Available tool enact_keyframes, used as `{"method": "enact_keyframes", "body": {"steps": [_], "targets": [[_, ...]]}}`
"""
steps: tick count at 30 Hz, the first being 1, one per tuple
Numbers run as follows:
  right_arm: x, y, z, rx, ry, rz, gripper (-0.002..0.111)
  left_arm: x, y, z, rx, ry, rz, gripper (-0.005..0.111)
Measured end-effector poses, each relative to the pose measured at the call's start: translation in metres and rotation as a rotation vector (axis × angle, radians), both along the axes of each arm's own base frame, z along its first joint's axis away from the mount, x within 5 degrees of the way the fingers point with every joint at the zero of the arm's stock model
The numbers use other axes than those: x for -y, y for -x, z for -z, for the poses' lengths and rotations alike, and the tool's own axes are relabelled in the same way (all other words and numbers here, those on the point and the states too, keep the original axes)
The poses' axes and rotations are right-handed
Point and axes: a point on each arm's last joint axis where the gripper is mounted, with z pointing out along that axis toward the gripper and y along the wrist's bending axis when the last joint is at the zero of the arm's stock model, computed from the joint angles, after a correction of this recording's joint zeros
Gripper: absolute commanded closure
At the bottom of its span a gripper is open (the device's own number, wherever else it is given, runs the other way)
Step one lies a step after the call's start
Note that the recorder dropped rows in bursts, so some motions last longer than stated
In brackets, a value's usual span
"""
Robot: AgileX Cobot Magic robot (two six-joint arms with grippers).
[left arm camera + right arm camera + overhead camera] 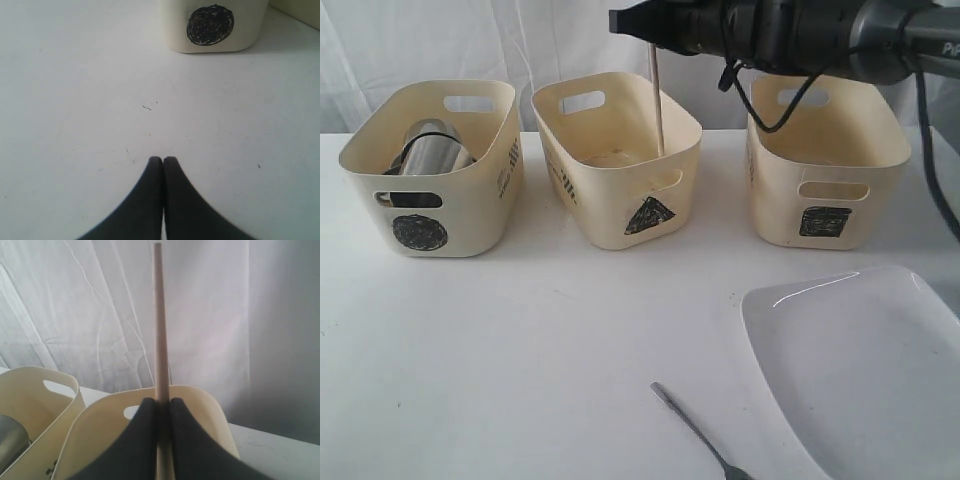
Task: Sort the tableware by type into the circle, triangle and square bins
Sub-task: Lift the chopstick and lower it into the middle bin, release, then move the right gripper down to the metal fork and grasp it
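My right gripper (638, 28) hangs above the triangle bin (650, 215), shut on a wooden chopstick (656, 100) that stands upright with its lower end inside the bin. In the right wrist view the chopstick (159, 315) runs between the fingers (145, 440) of the right gripper (161, 402), over the triangle bin's rim (200, 390). The circle bin (420, 232) holds a steel mug (430, 150). My left gripper (163, 159) is shut and empty, low over the bare table in front of the circle bin (210, 25); it does not show in the exterior view.
The square bin (825, 220) stands at the right. A large white plate (865, 370) lies at the front right, with a steel utensil (695, 430) on the table beside it. A white curtain hangs behind the bins.
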Motion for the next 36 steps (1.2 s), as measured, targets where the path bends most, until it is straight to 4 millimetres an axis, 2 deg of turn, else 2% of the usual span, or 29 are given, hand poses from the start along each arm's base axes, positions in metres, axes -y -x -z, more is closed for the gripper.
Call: {"method": "enact_keyframes", "body": {"steps": [4, 6, 11, 14, 24, 29, 31, 34, 36], "targets": [[-0.002, -0.009, 0.011, -0.012, 0.003, -0.002, 0.108, 0.0, 0.0, 0.0, 0.0, 0.0, 0.0, 0.107], [-0.003, -0.011, 0.013, -0.011, 0.003, -0.002, 0.104, 0.0, 0.0, 0.0, 0.0, 0.0, 0.0, 0.107], [-0.004, -0.012, 0.013, -0.011, 0.001, -0.008, 0.085, 0.0, 0.0, 0.0, 0.0, 0.0, 0.0, 0.107], [-0.004, -0.012, 0.013, -0.01, 0.0, -0.012, 0.082, 0.0, 0.0, 0.0, 0.0, 0.0, 0.0, 0.107], [-0.004, -0.012, 0.013, -0.017, -0.017, -0.008, 0.082, 0.0, 0.0, 0.0, 0.0, 0.0, 0.0, 0.107], [-0.003, -0.006, 0.003, -0.02, -0.068, 0.004, 0.083, 0.0, 0.0, 0.0, 0.0, 0.0, 0.0, 0.107], [-0.001, 0.0, 0.002, -0.031, -0.072, 0.005, 0.091, 0.0, 0.0, 0.0, 0.0, 0.0, 0.0, 0.107], [0.002, 0.012, 0.01, -0.077, -0.075, 0.009, 0.109, 0.0, 0.0, 0.0, 0.0, 0.0, 0.0, 0.107], [0.003, 0.021, 0.02, -0.121, -0.08, 0.002, 0.108, 0.0, 0.0, 0.0, 0.0, 0.0, 0.0, 0.107]]}}
